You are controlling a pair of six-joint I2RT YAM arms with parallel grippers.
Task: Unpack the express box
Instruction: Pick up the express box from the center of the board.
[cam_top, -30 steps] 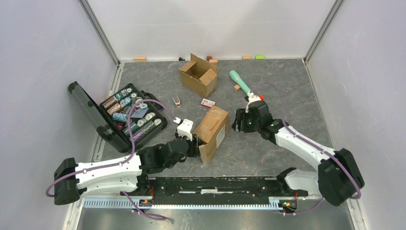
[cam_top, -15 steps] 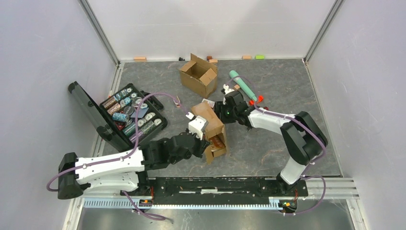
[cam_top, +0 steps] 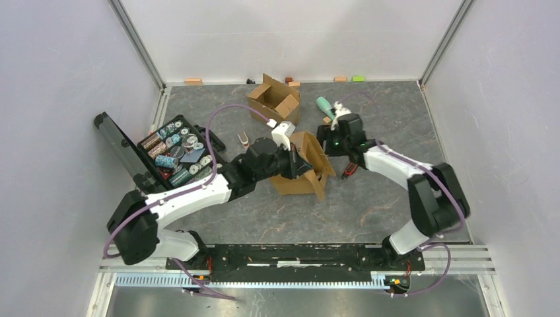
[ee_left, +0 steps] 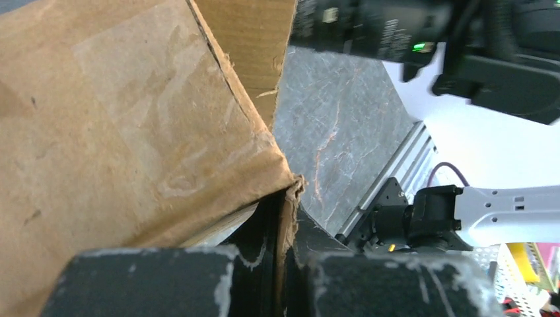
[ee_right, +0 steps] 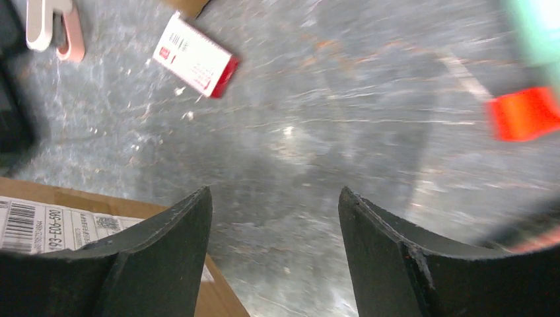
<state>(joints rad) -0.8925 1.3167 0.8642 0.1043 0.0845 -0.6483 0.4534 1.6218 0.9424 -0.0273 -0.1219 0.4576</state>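
Observation:
The express box is brown cardboard and lies mid-table with its flaps spread open; what is inside does not show. My left gripper is at the box's open right end, shut on a torn flap edge that runs between its fingers. My right gripper hangs just right of the box, open and holding nothing. In the right wrist view its fingers stand wide apart over bare table, and the box's labelled face sits at the lower left.
A second open cardboard box stands at the back. A teal cylinder lies behind the right gripper. An open black case with several small items sits at left. A small red-and-white carton, a pink-white clip and a red piece lie nearby.
The left gripper closed on the box flap, and the box shifted a little. The right gripper moved beside the box and widened.

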